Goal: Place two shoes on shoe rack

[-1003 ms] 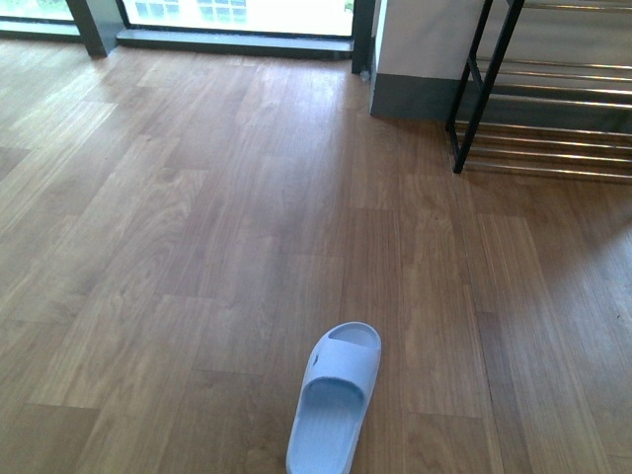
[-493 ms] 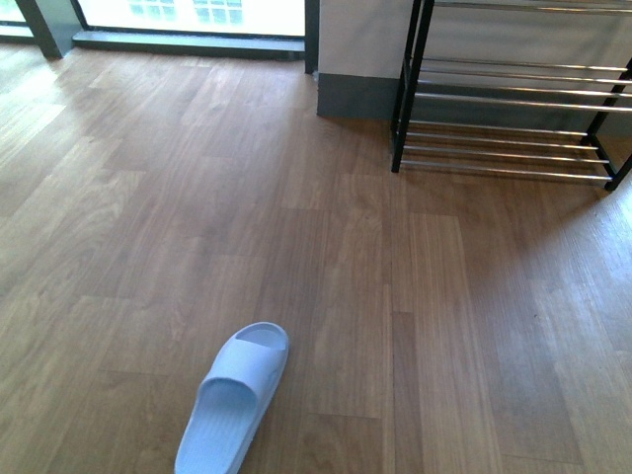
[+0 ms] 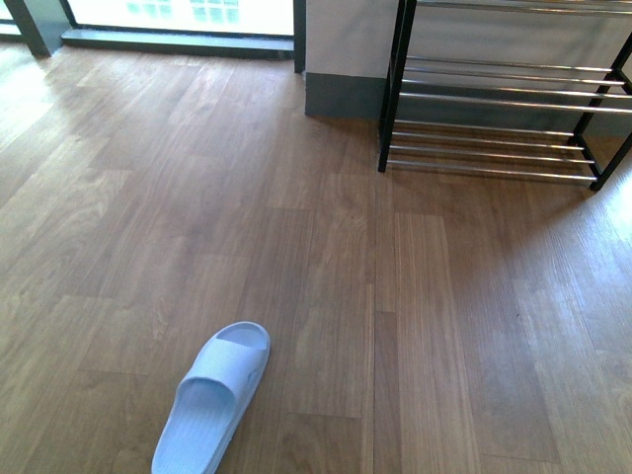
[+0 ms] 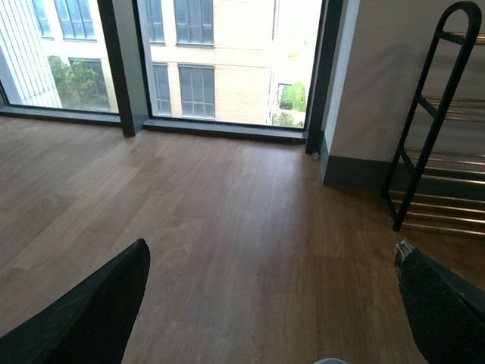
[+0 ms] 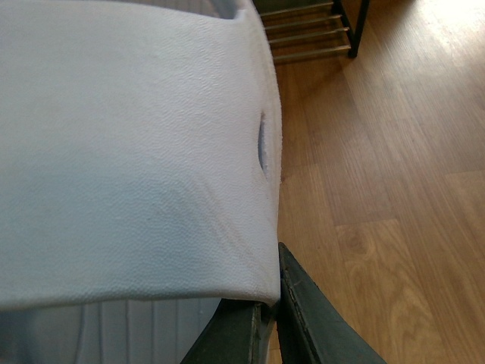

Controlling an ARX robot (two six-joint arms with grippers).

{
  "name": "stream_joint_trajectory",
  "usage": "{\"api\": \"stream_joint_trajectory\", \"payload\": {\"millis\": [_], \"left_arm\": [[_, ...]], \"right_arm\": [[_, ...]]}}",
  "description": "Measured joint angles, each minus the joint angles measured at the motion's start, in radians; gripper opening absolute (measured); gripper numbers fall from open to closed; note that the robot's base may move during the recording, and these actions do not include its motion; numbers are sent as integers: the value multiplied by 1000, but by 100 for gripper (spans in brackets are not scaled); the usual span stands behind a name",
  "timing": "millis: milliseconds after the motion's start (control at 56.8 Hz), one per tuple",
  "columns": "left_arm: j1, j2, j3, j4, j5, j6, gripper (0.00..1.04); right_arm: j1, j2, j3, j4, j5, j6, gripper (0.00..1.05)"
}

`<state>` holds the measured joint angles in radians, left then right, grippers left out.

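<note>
**Fetch phase, second of two shoes.** The shoes here are pale blue slide slippers.

- The held slipper [image 5: 129,144] fills most of the right wrist view. The right gripper [image 5: 265,311] appears clamped on its edge, with dark fingers [image 5: 303,318] showing just beneath the strap; the far fingertip is hidden.
- The floor slipper [image 3: 212,400] lies on the wooden floor [image 3: 415,296] at about 7 o'clock in the front view. Its toe points toward 1 o'clock, and it is well apart from the rack.
- The shoe rack [image 3: 392,99] stands at about 1 to 2 o'clock, against the wall. Its chrome bars are bare as far as can be seen. It also appears in the left wrist view [image 4: 423,144] and the right wrist view [image 5: 307,34].
- The left gripper [image 4: 270,258] has its jaws wide apart with nothing between them, and hangs over open floor.

**Step in hand (judged):** the robot is taking the held slipper to the rack. Neither shoe is on a tier yet, so the task is less than half done.

**Next move (judged):** the robot needs to close on the rack toward 1 o'clock and bring the right arm level over a tier. Later, at the rack, each sole should be set across at least two bars so it cannot slip between them, and only then should the jaws be released. The floor slipper at 7 o'clock remains to be fetched; the empty left gripper is free for that.
</note>
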<state>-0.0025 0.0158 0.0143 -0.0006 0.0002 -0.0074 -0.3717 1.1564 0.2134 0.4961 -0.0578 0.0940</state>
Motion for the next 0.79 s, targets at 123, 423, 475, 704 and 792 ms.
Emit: {"api": "stream_joint_trajectory", "payload": {"millis": [123,423,475,704,792], "left_arm": [[-19,17,8,-29,-79,-27,95],[-19,657,46,195,-248,-242,95],[9,861,64,346,-193,-219,95],[38,1768,269,774,-53,-82,95],[19,1980,359,756,-25,-24,95]], "right_arm": [[0,0,0,0,0,0,1],[0,0,0,0,0,0,1],[0,0,0,0,1,0,1],[0,0,0,0,0,0,1],[0,0,0,0,0,0,1]]}}
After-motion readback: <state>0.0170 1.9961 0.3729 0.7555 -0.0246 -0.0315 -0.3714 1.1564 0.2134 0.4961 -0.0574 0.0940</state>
